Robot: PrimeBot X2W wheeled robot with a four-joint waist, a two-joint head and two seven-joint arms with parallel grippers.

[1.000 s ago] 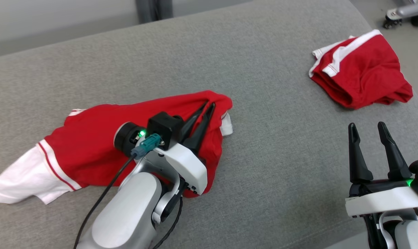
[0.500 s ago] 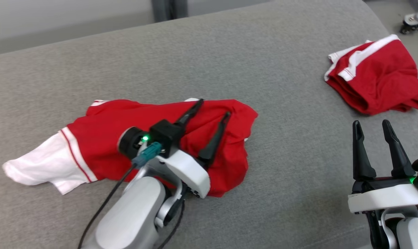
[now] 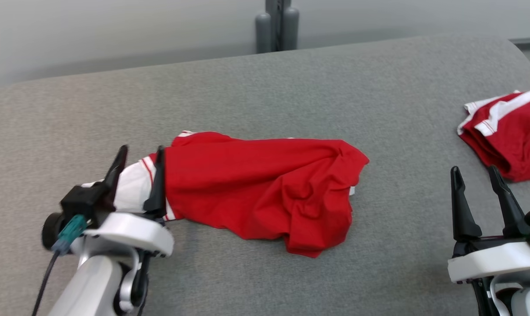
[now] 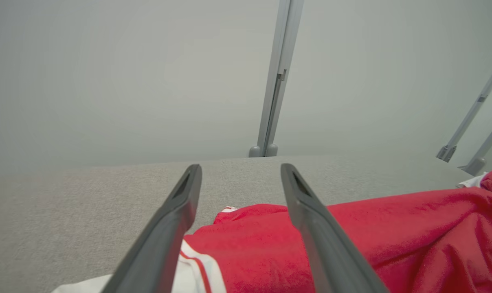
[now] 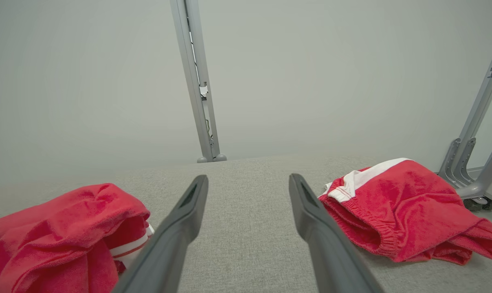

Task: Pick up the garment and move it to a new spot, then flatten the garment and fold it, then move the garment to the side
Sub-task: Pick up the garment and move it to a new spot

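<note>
The garment [image 3: 265, 188], red with a white sleeve [image 3: 133, 191], lies crumpled in the middle of the grey padded surface [image 3: 335, 87]. My left gripper [image 3: 142, 149] stands open at the garment's left end, its two fingers straddling the white sleeve without gripping it. In the left wrist view the open left gripper [image 4: 241, 167] hovers over the red cloth [image 4: 392, 236] and nothing is pinched. My right gripper [image 3: 473, 169] is open and empty at the lower right, apart from the cloth. The right wrist view shows the right gripper [image 5: 248, 177] with the garment [image 5: 66, 228] to its left.
A second red garment [image 3: 510, 136] with white trim lies at the right edge, also seen as red shorts [image 5: 396, 203] in the right wrist view. A grey post [image 3: 277, 26] stands behind the far edge. Metal stand legs [image 5: 470, 162] are off to the right.
My left gripper opened, let go of the garment and drew back to its left end. The head camera turned, shifting the whole picture. The right gripper stayed open.
</note>
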